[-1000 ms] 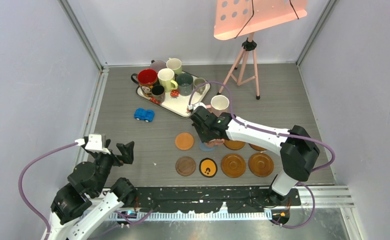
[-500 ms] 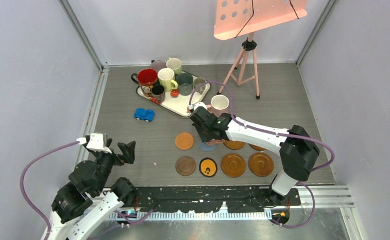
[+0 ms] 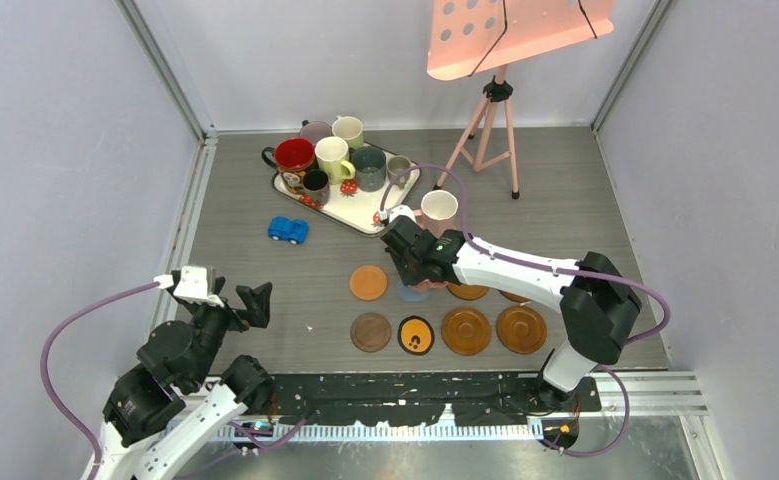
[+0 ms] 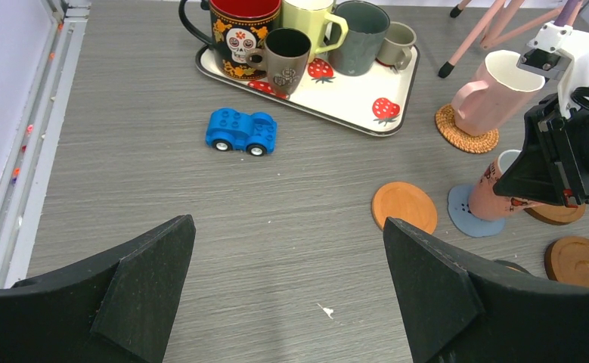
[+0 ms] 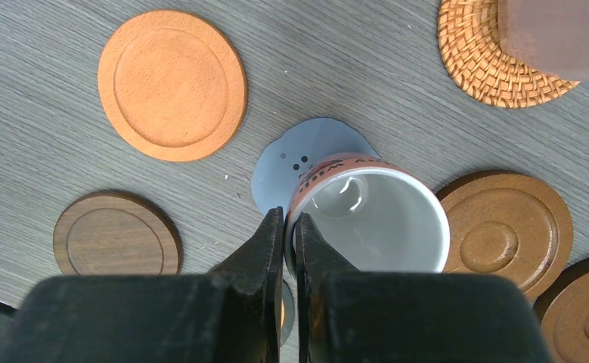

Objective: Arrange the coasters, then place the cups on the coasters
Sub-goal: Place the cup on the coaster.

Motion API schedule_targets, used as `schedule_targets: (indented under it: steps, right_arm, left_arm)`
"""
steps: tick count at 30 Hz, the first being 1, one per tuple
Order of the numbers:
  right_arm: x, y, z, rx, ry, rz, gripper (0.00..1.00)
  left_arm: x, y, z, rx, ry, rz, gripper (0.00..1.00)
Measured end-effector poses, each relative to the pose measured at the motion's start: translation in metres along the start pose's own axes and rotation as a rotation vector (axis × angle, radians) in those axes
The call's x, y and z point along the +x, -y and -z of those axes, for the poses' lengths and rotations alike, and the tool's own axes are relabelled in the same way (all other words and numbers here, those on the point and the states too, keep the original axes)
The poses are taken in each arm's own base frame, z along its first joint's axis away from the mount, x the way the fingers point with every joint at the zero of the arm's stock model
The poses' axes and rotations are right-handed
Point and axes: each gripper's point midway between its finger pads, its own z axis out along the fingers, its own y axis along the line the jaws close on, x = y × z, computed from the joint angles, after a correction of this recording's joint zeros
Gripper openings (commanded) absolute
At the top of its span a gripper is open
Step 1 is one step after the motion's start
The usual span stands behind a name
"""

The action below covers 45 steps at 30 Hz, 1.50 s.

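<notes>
**Right gripper pinches a mug over the blue coaster**

Nearest to me, on the left, the left gripper [image 3: 231,300] hangs above the table [image 3: 255,250] with its fingers spread wide and nothing between them.

In front of the arm bases lies the near row of coasters. From left to right I see a dark wood coaster [image 3: 371,332], a black coaster with orange centre [image 3: 416,335], a glossy brown coaster [image 3: 466,330] and a second glossy brown coaster [image 3: 521,329].

In the next row there is a plain orange coaster [image 3: 369,282] and, just beside it, the blue coaster [image 5: 306,151]. The right gripper [image 5: 289,227] pinches the rim of a salmon-pink mug [image 5: 374,219], one finger inside and one outside. The mug is over the blue coaster, but I cannot tell whether its base rests on it.

Behind it, a pink cup [image 3: 439,207] stands upright on a woven coaster [image 4: 457,132].

Further left are a blue toy car [image 3: 288,229] and the strawberry-print tray [image 3: 370,212]. On the tray stand the skull mug [image 3: 294,155], small black mug [image 3: 316,184], yellow mug [image 3: 332,156], teal mug [image 3: 369,166] and grey mug [image 3: 398,167]. The cream mug [image 3: 347,129] and mauve mug [image 3: 314,130] stand at its far edge.
</notes>
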Motion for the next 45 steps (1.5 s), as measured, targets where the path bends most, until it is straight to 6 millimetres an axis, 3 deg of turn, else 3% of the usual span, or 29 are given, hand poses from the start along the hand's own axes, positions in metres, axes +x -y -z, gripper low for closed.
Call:
schedule_targets:
  steps: [10,18,26,30,37,41,45]
  right_arm:
    - [-0.001,0.0,0.002,0.001,-0.001,0.005,0.06]
    - [-0.014,-0.004,0.006,-0.008,0.02,-0.003,0.06]
    - [-0.01,-0.006,0.002,-0.009,-0.004,0.0,0.08]
    - [-0.004,-0.01,-0.003,-0.02,-0.028,-0.002,0.16]
    - [-0.005,-0.015,-0.002,-0.032,-0.026,-0.015,0.42]
    - [-0.016,-0.017,0.005,-0.032,-0.012,-0.02,0.49]
    - [-0.038,-0.018,0.02,-0.029,0.021,-0.026,0.51]
  left_arm:
    - [0.0,0.0,0.0,0.0,0.0,0.001,1.0]
    - [0.0,0.0,0.0,0.0,0.0,0.0,1.0]
    - [0.0,0.0,0.0,0.0,0.0,0.0,0.99]
    - [0.0,0.0,0.0,0.0,0.0,0.0,0.99]
    - [0.0,0.0,0.0,-0.002,0.0,0.0,1.0]
    - [0.0,0.0,0.0,-0.002,0.0,0.0,0.99]
    - [0.0,0.0,0.0,-0.001,-0.001,0.0,1.0]
